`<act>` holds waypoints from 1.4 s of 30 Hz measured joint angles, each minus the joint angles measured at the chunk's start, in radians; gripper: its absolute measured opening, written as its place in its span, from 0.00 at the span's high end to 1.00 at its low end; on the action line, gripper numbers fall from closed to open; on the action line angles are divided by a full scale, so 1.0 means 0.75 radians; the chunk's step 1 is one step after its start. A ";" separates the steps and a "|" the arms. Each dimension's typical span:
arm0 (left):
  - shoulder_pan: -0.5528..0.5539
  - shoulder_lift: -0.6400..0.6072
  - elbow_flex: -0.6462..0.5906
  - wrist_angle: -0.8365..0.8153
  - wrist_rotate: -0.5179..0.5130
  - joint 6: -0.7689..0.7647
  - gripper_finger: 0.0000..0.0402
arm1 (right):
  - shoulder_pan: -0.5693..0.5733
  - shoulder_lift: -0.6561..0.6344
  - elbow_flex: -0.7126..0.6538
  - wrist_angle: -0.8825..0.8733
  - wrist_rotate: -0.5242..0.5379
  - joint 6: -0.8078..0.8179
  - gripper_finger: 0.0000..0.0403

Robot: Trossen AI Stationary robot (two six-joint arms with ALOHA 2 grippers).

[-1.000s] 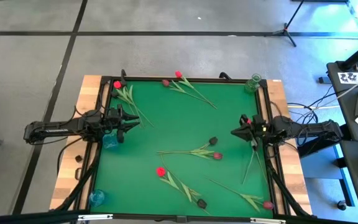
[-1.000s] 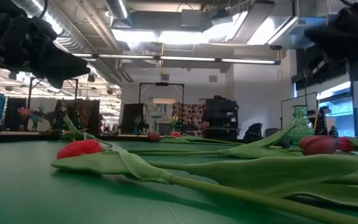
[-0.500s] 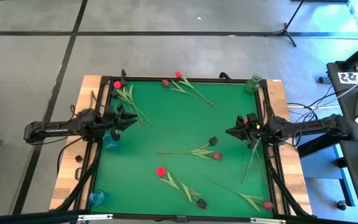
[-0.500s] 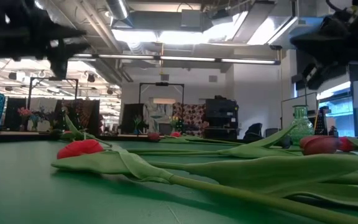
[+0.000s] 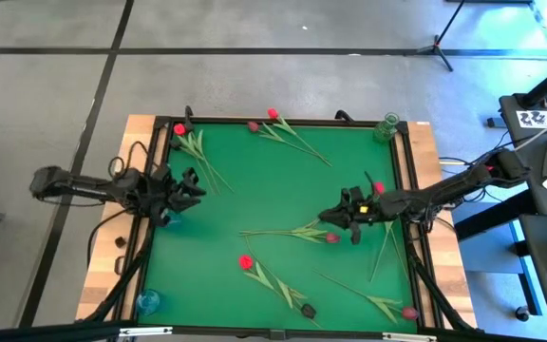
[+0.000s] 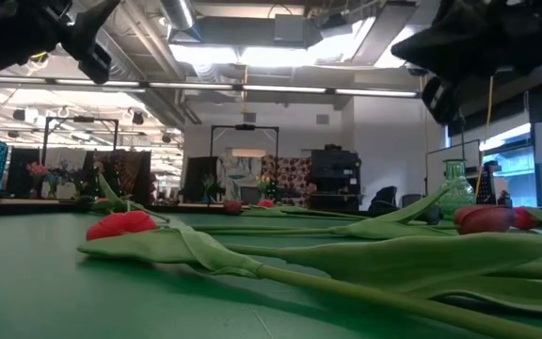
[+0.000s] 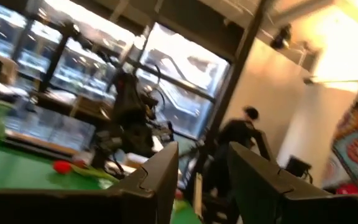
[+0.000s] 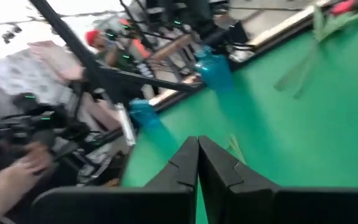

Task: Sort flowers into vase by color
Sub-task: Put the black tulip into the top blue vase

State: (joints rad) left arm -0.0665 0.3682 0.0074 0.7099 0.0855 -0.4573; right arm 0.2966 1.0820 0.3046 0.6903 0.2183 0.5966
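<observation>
Artificial tulips lie scattered flat on the green mat [image 5: 226, 204]. A red head [image 5: 179, 129] is at the far left. A pair of stems [image 5: 292, 139] lies at the far edge, another pair [image 5: 288, 232] mid-table, and more lie near the front [image 5: 273, 283]. My left gripper [image 5: 194, 182] hovers open at the mat's left edge, tilted upward and holding nothing [image 7: 204, 180]. My right gripper [image 5: 325, 218] is shut and empty [image 8: 197, 163]. It hangs above the mid-table pair, over the spot where a dark head lay. A blue vase [image 5: 166, 218] stands under the left arm.
A second blue vase [image 5: 147, 302] stands at the near left corner. A green vase [image 5: 387, 126] stands at the far right corner. A tulip [image 5: 385, 245] lies along the right edge, under the right arm. A black frame [image 5: 411, 228] rims the mat. Cables trail off both sides.
My right gripper has reached from the table's right edge toward the middle, staying shut and about level. It now stands over the mid-table tulips. My left gripper has risen a little and tipped upward at the left edge, its gap unchanged. No flower has moved.
</observation>
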 joint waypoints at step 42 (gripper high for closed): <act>0.335 1.091 0.510 -1.402 -0.945 -1.045 0.66 | 0.500 0.056 0.041 -0.137 0.807 0.323 0.51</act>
State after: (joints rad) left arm 0.1851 1.1865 0.3901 -0.3417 -0.6229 -1.2407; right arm 0.6719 1.1240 0.3351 0.5874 0.8238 0.8388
